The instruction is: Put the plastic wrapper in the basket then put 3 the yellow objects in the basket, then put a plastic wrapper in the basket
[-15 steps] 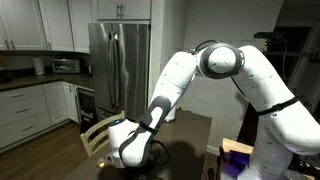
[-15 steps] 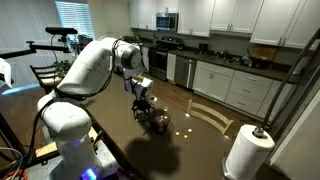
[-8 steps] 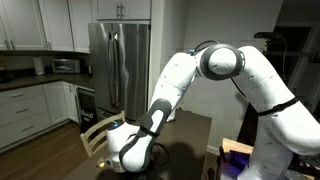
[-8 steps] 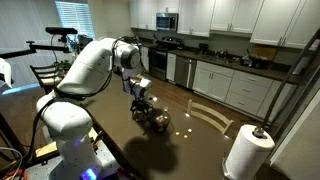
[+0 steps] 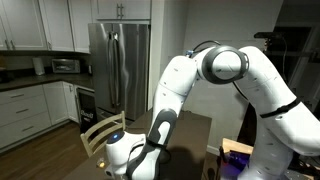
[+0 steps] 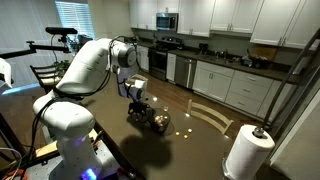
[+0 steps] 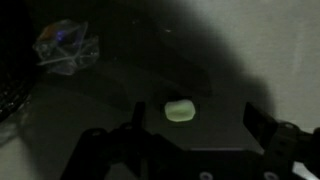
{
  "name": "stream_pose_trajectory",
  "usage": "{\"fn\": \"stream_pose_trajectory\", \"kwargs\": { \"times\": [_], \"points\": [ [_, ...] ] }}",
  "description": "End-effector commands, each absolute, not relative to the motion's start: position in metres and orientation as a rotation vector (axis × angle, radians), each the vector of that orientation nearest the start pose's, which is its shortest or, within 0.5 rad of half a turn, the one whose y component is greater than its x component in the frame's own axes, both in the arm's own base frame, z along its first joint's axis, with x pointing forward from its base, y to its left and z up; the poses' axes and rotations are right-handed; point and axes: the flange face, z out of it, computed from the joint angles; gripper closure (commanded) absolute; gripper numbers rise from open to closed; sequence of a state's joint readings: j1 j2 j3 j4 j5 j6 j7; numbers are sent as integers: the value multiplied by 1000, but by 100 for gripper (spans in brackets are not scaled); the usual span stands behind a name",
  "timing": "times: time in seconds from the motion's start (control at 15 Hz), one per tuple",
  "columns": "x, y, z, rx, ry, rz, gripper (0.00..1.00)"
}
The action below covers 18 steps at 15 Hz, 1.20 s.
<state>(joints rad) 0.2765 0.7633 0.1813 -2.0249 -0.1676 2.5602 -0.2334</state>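
Beneath the spread end effector (image 7: 193, 120), a yellow object (image 7: 180, 110) lies crosswise.

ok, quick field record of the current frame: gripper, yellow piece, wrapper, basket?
gripper: open, holding nothing
yellow piece: on the table, seen between the open fingers in the wrist view, not gripped
plastic wrapper: clear, crumpled, on the table, not in the basket
basket: dark, beside the gripper in an exterior view; small yellow pieces inside
lighting: dim, detail poor
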Motion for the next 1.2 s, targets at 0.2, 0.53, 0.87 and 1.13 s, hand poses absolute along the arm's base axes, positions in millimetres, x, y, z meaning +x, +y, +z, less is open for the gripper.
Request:
{"fn": "stream_pose_trajectory", "kwargs": {
  "times": [0.2,0.53,0.87,1.13],
  "points": [
    [479,257,34,-2910,-1310,246,40],
    [478,262,35,-2931,-1339,220,72],
    [478,262,41,-2947,-1337,240,95],
    [477,263,63,-2951,-1334,238,94]
  ]
}}
